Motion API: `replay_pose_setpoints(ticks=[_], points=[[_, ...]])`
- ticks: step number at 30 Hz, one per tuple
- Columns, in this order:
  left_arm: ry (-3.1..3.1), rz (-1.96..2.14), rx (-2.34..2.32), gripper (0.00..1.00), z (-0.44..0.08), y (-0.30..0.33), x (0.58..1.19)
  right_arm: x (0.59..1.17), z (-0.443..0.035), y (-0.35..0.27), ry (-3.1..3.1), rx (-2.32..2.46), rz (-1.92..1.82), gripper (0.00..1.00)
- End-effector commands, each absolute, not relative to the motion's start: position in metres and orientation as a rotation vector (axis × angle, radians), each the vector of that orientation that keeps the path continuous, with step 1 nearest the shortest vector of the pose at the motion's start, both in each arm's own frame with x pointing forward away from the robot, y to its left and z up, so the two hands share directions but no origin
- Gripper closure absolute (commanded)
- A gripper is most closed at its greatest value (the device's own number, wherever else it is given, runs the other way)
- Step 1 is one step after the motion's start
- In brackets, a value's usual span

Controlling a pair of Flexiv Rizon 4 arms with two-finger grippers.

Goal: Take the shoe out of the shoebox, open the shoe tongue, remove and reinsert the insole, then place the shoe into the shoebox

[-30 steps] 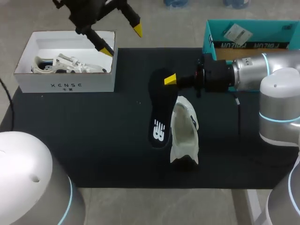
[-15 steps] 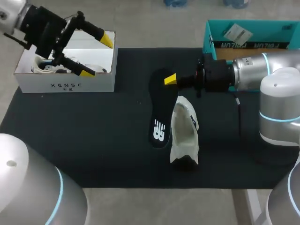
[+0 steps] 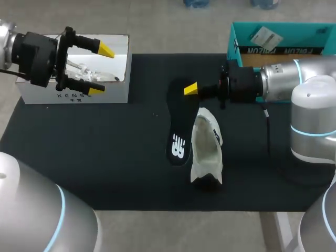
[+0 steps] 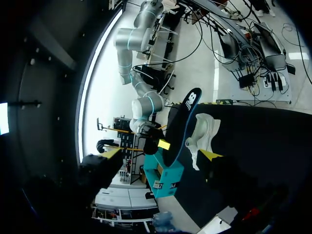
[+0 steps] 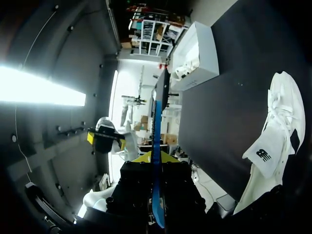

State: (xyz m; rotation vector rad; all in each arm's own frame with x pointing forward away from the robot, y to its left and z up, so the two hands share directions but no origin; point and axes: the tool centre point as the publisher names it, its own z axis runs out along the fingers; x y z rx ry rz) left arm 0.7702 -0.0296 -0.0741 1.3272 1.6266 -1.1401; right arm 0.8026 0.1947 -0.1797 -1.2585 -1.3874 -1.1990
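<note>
Nearest, the white shoe (image 3: 206,152) lies mid-way across the table (image 3: 105,157) — the black insole (image 3: 180,126) just beside it, its far end pinched by the right gripper (image 3: 190,89). Farther off, the left gripper (image 3: 102,69) hangs spread wide over the shoebox (image 3: 115,94) at the far left corner.

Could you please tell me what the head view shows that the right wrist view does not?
Only the head view shows the broad black face of the insole, with its white logo. Only the right wrist view shows the insole edge-on, pinched from both sides in the right hand. Both show the white shoe lying beside the insole, and the white shoebox.
</note>
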Motion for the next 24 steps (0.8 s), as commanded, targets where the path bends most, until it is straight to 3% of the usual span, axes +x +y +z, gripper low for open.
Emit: replay_pose_setpoints(ticks=[1, 24], points=[[1.623, -1.139, 1.325, 0.00, -0.075, -0.030, 0.770, 0.803, -0.180, 0.197, -1.387, -1.260, -1.200, 1.00], [1.448, -1.229, 1.296, 0.00, -0.139, -0.093, 0.748, 0.803, -0.180, 0.197, -1.387, -1.260, -1.200, 1.00]])
